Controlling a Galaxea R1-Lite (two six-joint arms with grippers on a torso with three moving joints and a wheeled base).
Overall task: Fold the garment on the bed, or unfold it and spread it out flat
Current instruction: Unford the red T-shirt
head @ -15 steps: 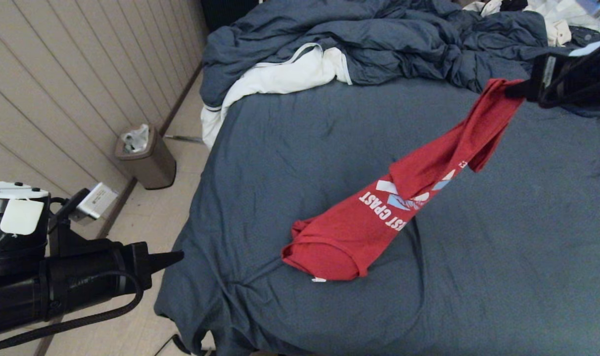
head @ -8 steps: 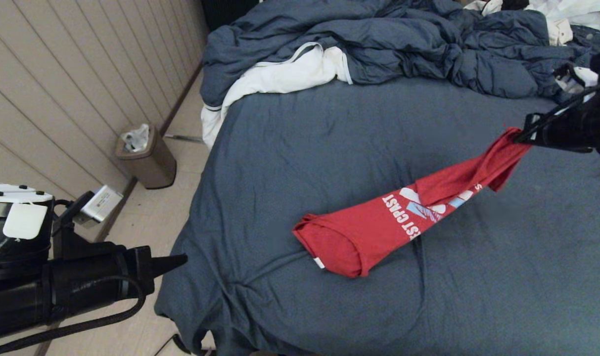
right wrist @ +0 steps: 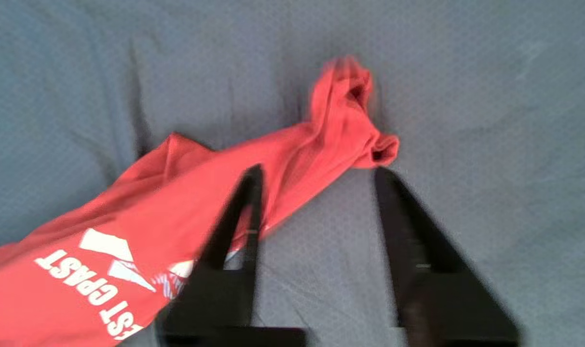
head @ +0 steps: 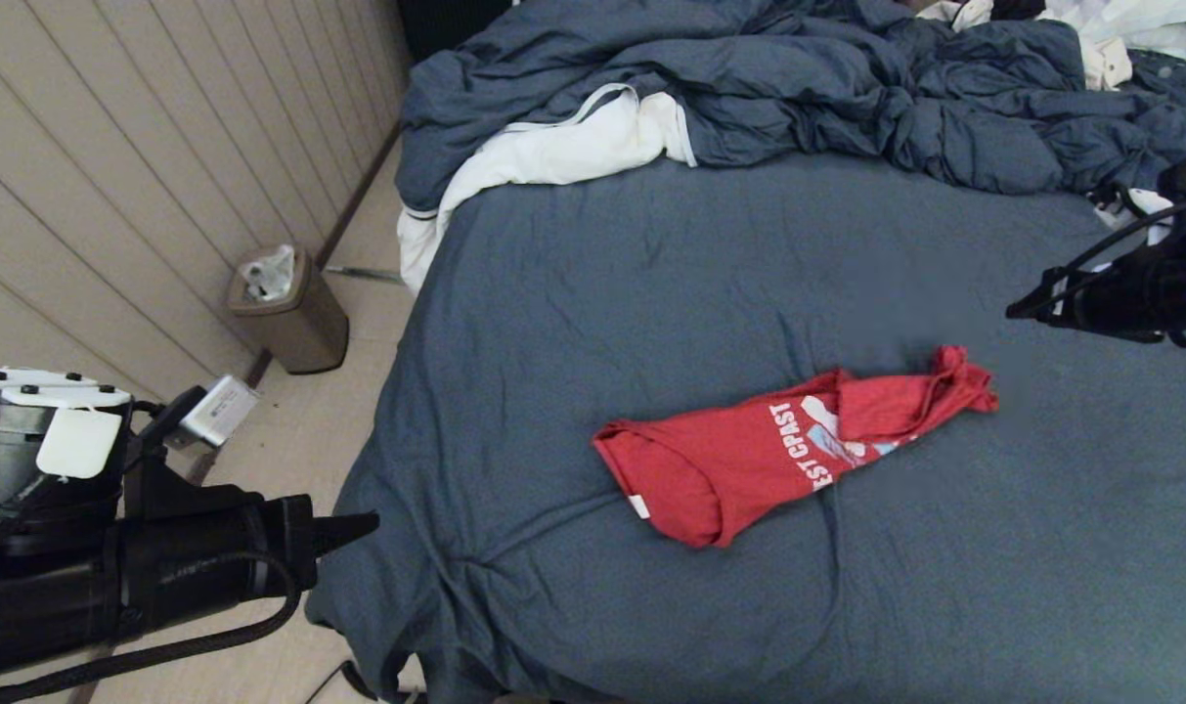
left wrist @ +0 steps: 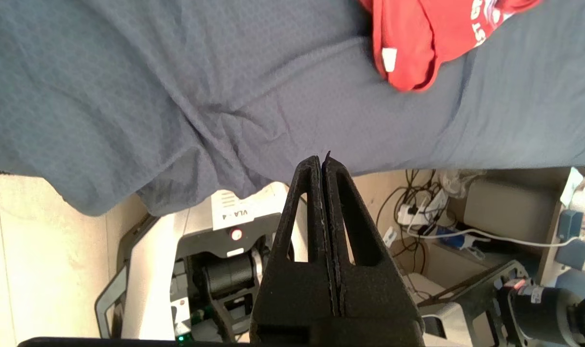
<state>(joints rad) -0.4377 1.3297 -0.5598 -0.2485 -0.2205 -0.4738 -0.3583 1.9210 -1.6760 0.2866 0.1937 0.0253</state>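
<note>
The garment, a red T-shirt with white "WEST COAST" lettering up, lies bunched in a long strip across the middle of the bed. Its small white neck tag shows at the near-left end. My right gripper hovers above and to the right of the shirt's crumpled far end, open, with nothing between its fingers. My left gripper is parked off the bed's near-left corner, shut and empty. The left wrist view catches the shirt's tag end.
A rumpled blue duvet is heaped along the far side, with a white cloth hanging off the far-left corner. A brown waste bin stands on the floor beside the bed. The panelled wall runs along the left.
My right gripper has let go of the shirt's end and opened. The shirt, which hung stretched up to the right, has dropped onto the bed. The left arm barely moved.
</note>
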